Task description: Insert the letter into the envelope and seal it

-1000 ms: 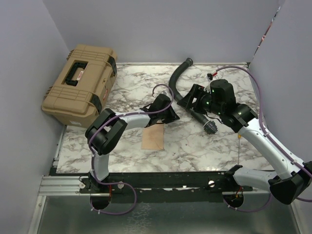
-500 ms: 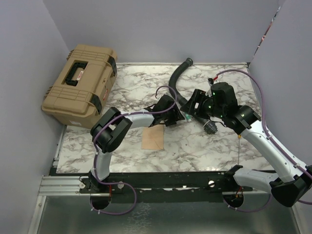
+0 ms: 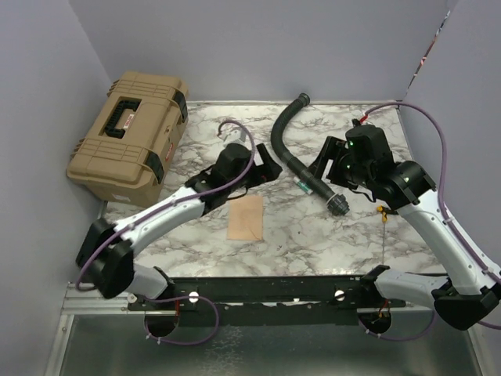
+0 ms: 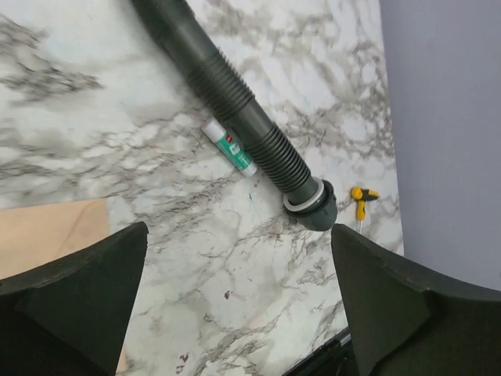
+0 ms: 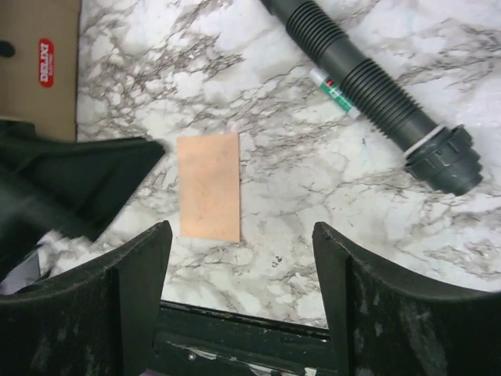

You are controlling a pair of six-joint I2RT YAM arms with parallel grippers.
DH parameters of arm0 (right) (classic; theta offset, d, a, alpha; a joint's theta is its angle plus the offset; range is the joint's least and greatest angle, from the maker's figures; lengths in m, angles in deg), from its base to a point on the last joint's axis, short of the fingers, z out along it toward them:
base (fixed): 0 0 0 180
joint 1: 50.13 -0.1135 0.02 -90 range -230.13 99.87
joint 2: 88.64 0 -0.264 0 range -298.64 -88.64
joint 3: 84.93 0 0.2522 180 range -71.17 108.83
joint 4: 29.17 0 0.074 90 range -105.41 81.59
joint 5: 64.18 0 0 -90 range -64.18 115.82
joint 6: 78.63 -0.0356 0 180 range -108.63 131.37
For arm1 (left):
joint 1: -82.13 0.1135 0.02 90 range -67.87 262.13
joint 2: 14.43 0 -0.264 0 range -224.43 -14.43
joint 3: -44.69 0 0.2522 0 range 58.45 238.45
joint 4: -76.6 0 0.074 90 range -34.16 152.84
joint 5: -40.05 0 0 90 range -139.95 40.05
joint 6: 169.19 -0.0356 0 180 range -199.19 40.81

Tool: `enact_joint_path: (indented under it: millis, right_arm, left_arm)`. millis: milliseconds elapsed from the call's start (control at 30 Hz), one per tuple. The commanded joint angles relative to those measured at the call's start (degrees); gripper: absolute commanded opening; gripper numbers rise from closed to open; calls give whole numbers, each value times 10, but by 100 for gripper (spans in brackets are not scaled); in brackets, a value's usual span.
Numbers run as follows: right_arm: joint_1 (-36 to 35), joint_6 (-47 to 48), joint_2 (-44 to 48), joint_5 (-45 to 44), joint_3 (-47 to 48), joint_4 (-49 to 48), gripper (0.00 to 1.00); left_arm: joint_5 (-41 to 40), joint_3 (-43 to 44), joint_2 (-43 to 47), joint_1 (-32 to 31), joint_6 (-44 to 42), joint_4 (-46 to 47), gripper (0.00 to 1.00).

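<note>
Here the kraft-brown envelope (image 3: 246,218) lies flat, a plain rectangle.

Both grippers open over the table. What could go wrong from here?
1. Only one brown paper is in view, lying flat. Whether it holds the letter or is sealed cannot be told, so a step might get skipped.
2. Flat on the table, it may slide rather than lift under a pinch.
3. The hose and small tube lie close by, so a low sweep of the left gripper could knock them.
</note>
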Motion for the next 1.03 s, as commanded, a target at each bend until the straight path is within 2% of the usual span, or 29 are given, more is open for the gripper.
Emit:
enact_joint_path:
  millis: [0, 67, 200, 333, 500, 733, 1000]
  right_arm:
    - [2, 13, -5, -77, 41, 91, 82]
    - [1, 22, -9, -80, 64, 114, 91]
    - [1, 23, -19, -123, 118, 172, 98]
    - [1, 28, -25, -170, 169, 218, 100]
    - [2, 39, -29, -192, 240, 249, 100]
    - [2, 64, -32, -119, 310, 234, 100]
    - [2, 63, -40, -124, 314, 222, 100]
  left_arm:
    - [-156, -40, 161, -1, -56, -117, 99]
    - [-203, -29, 228, -1, -81, -178, 99]
    - [-289, 27, 331, -1, -128, -305, 99]
    - [-374, 116, 386, -1, -166, -433, 99]
    - [-431, 239, 393, -1, -207, -542, 99]
    - [-442, 305, 384, -1, -237, -589, 99]
    - [-434, 335, 355, -1, -260, -601, 99]
